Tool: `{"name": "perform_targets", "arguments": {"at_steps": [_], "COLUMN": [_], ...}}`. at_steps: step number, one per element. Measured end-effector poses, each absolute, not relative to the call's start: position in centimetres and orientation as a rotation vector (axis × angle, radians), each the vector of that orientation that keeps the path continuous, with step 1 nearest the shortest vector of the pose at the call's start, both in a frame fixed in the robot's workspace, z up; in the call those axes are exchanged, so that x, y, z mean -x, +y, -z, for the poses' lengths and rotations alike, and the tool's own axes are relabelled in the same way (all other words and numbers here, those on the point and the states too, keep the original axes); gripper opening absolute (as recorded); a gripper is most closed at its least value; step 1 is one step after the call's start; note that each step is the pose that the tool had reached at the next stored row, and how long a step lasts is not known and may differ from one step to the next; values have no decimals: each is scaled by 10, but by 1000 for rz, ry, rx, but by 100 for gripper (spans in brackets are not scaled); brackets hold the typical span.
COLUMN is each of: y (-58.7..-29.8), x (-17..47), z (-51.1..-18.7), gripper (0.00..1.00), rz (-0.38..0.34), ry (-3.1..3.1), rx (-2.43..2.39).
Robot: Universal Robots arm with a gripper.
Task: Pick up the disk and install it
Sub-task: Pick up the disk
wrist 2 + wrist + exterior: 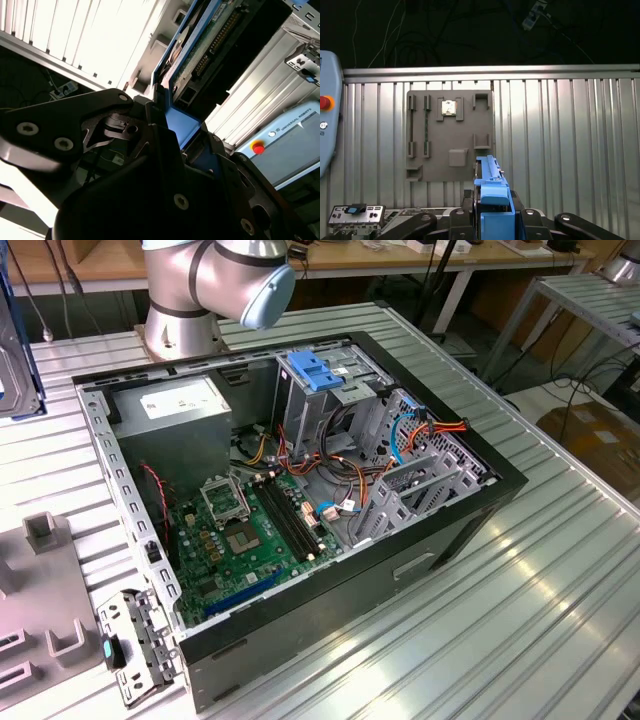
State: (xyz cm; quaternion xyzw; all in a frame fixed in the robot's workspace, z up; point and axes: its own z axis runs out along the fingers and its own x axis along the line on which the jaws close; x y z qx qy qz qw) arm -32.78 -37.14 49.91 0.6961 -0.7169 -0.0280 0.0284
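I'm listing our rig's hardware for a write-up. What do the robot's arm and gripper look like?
The arm is built of rounded silver-grey metal joint housings, one closed by a light blue round cap. The gripper is black, made of flat angular linkage plates with rounded ends, fastened with silver screws.

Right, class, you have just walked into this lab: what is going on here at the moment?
The robot arm has its gripper shut on the disk, with the fingers closed against its blue side rails. In the first wrist view the disk is held over the ribbed metal table, near a grey holder plate. The open computer case sits on the table, and the disk is not yet installed in it.
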Motion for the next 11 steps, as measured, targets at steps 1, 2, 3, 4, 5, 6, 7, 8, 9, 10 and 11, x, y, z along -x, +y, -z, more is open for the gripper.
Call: {"name": "perform_targets", "arguments": {"at_steps": [1,2,3,4,5,6,7,8,9,10,11], "y": [-371,-371,-371,-371,-371,-371,-371,-371,-371,-371,-371], "x": [325,323,321,319,317,314,312,309,306,304,301], "z": [-499,-499,-499,-499,-499,-499,-499,-499,-499,-499,-499], "gripper": [37,37,37,37,37,37,37,37,37,37,37], "rz": [87,88,89,90,91,92,93,94,95,96,97], "ry": [-2212,-2211,-2211,-2210,-2210,-2209,-2209,-2208,-2208,-2207,-2207], "rx": [-2148,-2147,-2147,-2146,-2146,-2145,-2145,-2144,-2144,-2143,-2143]}}
